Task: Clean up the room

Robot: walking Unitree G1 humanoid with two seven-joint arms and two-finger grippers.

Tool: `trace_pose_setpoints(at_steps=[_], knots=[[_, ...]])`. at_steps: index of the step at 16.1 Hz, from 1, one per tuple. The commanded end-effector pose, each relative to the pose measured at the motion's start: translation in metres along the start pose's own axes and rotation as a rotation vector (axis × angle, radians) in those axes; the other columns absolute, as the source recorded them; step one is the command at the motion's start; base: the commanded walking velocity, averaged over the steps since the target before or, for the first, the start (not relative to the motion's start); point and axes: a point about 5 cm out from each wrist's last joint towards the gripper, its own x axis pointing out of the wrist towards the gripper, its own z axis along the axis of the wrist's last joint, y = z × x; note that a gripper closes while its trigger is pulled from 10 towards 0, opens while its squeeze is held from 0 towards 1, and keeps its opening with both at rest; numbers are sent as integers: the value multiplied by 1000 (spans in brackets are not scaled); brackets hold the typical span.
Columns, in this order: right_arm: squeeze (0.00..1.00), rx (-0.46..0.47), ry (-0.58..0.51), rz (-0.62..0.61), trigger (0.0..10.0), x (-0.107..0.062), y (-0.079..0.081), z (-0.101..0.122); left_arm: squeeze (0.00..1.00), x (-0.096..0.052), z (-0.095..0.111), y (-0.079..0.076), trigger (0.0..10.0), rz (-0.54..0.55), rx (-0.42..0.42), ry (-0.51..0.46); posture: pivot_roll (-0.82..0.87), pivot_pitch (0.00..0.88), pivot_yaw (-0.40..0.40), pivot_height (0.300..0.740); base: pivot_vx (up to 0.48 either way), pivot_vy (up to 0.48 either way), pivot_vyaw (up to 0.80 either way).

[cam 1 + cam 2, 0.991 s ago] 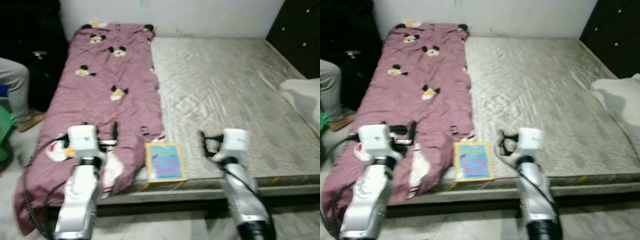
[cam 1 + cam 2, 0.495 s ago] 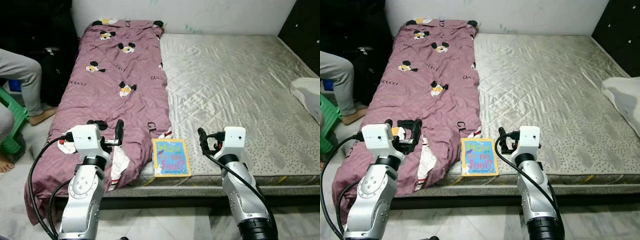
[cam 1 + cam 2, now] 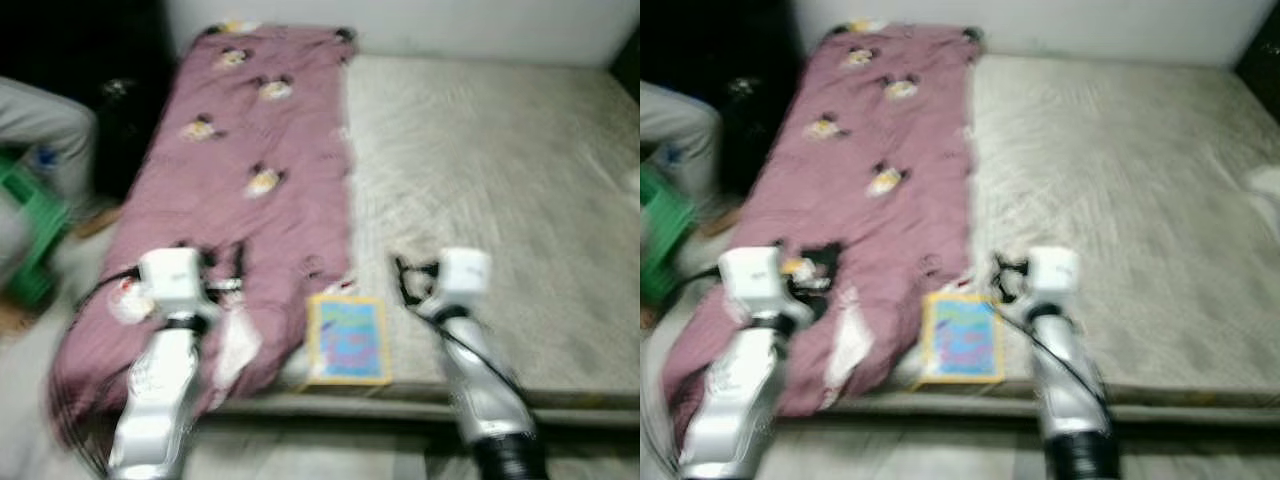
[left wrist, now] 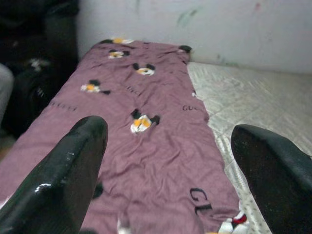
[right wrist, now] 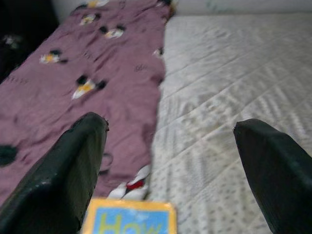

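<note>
Basically, book (image 3: 348, 340) lies between both claws, nearer right claw (image 3: 404, 285), just inboard and below it, long axis pointing away. Both claws released, empty; left claw (image 3: 232, 272) over blanket (image 3: 240, 190).

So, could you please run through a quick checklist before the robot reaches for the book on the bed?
1. Book within view, flat at the mattress front edge: ok.
2. Right gripper open, nothing held: ok.
3. Left gripper open, over the purple blanket: ok.
4. Book free of the blanket: cannot tell; its left edge lies right beside the fabric.
5. Head camera steady: not ok, both eye views are blurred.
6. Person seated to the left, well away from both arms: ok.
</note>
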Motion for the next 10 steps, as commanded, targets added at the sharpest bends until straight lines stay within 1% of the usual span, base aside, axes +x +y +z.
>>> trace_pose_setpoints(at_steps=[1,4,6,10], knots=[[0,-14,24,-51,10000,-6,-18,-6,0,1,1,-12,10000,-39,-18,-6,17,136,-11,740,330,0,0],[0,-15,24,-55,10000,-6,-18,-7,0,2,1,-14,10000,-47,-12,-2,18,133,-9,740,311,0,0],[0,-12,25,-58,10000,-6,-19,-7,0,3,-3,-14,10000,-17,2,27,19,132,-8,740,0,0,0],[0,-11,27,-59,10000,-5,-19,-8,0,3,-3,-12,10000,0,-4,26,20,133,-7,740,0,0,0]])
